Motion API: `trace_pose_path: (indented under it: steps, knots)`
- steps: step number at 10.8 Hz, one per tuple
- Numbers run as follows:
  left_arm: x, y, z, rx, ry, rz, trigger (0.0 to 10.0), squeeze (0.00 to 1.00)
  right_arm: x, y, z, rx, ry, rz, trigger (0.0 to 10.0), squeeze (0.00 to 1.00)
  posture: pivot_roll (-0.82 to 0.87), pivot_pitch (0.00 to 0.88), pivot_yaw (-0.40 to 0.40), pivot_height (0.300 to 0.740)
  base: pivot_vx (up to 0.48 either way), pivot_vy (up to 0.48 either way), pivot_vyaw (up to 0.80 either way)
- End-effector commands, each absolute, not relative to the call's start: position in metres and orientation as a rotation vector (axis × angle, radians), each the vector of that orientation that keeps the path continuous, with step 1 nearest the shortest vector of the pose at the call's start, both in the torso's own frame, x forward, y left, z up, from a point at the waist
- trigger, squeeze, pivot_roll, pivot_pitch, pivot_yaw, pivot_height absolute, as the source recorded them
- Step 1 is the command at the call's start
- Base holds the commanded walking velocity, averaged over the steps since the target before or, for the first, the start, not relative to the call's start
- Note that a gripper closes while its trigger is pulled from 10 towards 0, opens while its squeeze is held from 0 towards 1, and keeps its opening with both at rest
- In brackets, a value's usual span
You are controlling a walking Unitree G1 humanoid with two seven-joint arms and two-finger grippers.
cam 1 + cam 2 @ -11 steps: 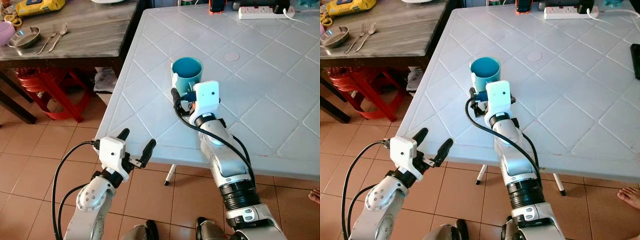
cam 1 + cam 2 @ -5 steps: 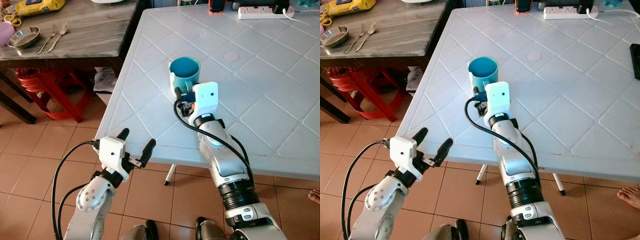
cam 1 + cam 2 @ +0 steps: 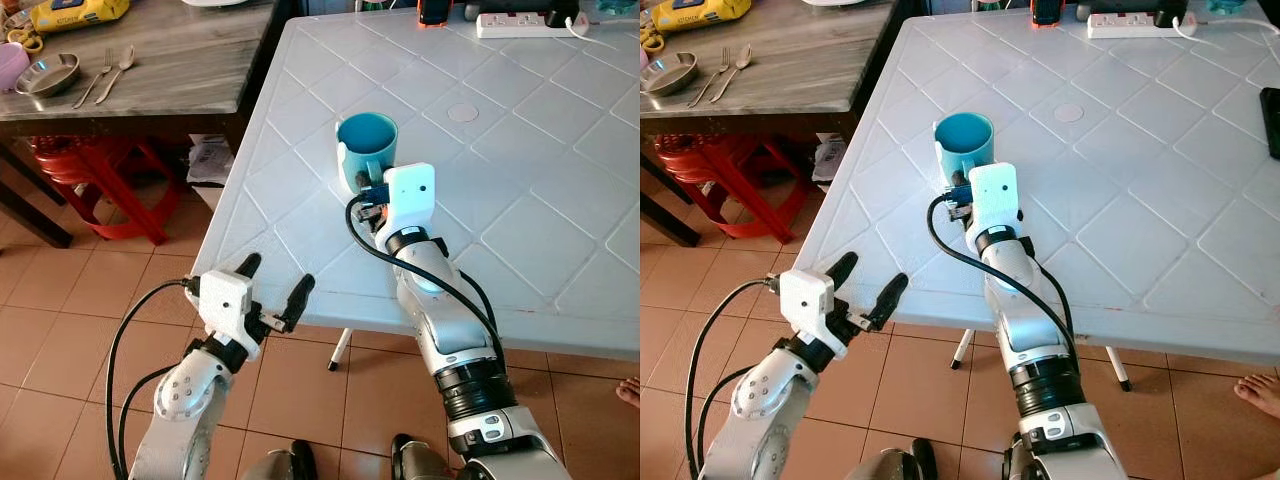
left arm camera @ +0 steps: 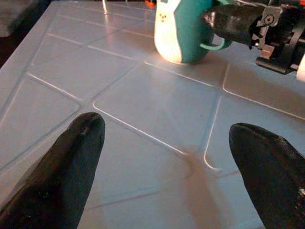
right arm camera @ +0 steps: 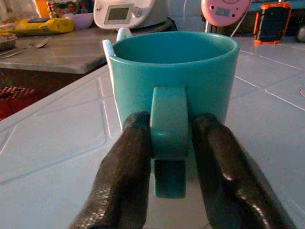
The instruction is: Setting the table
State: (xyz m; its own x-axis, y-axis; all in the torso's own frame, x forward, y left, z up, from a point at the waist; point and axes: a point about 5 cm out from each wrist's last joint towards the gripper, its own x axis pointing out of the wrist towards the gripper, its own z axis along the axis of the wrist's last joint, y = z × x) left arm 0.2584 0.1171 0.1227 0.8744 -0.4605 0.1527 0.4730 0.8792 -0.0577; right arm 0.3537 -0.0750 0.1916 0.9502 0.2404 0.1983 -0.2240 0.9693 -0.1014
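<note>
Teal mug (image 3: 366, 150), upright on white table (image 3: 560, 200): handle pinched between right gripper (image 5: 169, 157) fingers, in almost the same spot as a second before, placement nearly done; left gripper (image 3: 272, 292) spread wide, empty.

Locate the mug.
The teal mug stands on the white table near its left edge, straight ahead in the eye views, its handle pinched by the right gripper.
</note>
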Motion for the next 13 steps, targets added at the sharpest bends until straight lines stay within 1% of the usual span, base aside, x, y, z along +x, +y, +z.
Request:
trace_pose_path:
  steps: [1,5,9,12,13]
  knots:
    - [0.256,0.122,0.119,-0.089,-0.123,-0.480,10.0,0.00,0.353,-0.065,0.193,-0.069,-0.216,0.259,0.0,0.00,-0.03,0.257,0.147,0.740,0.000,0.000,0.00]
    - [0.257,0.122,0.118,-0.086,-0.121,-0.483,10.0,0.00,0.351,-0.061,0.192,-0.071,-0.223,0.261,0.0,0.00,-0.03,0.257,0.149,0.740,0.000,0.000,0.00]
    - [0.258,0.122,0.117,-0.083,-0.121,-0.482,10.0,0.00,0.348,-0.064,0.191,-0.066,-0.225,0.248,0.0,0.00,-0.03,0.248,0.149,0.740,0.000,0.000,0.00]
    - [0.273,0.127,0.125,-0.071,-0.154,-0.427,10.0,0.00,0.332,-0.080,0.192,-0.030,-0.276,0.233,0.0,0.00,-0.04,0.220,0.143,0.740,0.000,0.000,0.00]
    - [0.277,0.130,0.127,-0.062,-0.160,-0.392,10.0,0.00,0.324,-0.085,0.190,-0.020,-0.286,0.224,0.4,0.00,-0.04,0.214,0.144,0.740,0.000,0.000,0.00]
